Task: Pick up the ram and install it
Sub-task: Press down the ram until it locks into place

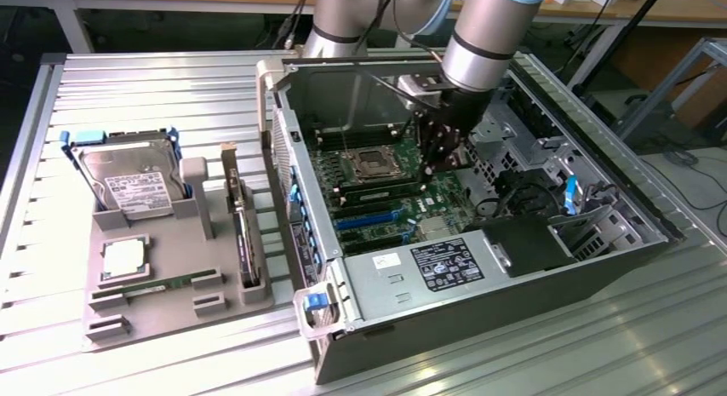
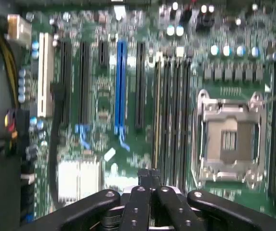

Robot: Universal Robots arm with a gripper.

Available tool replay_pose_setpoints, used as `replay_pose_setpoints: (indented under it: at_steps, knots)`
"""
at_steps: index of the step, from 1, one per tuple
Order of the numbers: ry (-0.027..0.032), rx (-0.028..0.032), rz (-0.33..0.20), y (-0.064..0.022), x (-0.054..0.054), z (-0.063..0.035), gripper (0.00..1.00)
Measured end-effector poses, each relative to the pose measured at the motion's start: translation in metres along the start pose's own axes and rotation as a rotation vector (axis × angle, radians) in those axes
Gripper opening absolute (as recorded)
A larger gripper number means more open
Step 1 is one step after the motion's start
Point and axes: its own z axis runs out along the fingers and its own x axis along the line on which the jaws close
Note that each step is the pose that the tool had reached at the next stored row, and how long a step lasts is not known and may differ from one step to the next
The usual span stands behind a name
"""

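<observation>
Down inside the open case (image 1: 477,268), right over the memory slots (image 2: 171,110), with the gripper (image 2: 150,173) pinched shut on nothing visible and the ram (image 1: 148,285) seemingly already standing in its slot, so guessing install-end positioning, to press it in with the shut gripper.

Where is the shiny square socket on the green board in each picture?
Exterior view: the processor socket sits on the motherboard inside the open computer case, to the exterior view's left of the hand.
Wrist view: the processor socket is the silver-framed square next to the memory slots.
Shared landmark: the blue expansion slot.
</observation>
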Motion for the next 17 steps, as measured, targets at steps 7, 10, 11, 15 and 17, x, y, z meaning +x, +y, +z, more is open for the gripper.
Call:
replay_pose_setpoints:
  at_steps: [7,10,11,15,17]
  knots:
    - [0.0065,-0.0025,0.0,-0.006,0.003,-0.0463,0.1]
    - [0.0173,-0.0082,0.0,-0.0061,0.003,-0.0561,0.1]
    - [0.0173,-0.0082,0.0,-0.0061,0.003,-0.0561,0.1]
    - [0.0173,-0.0082,0.0,-0.0061,0.003,-0.0561,0.1]
    - [0.0173,-0.0082,0.0,-0.0061,0.003,-0.0561,0.1]
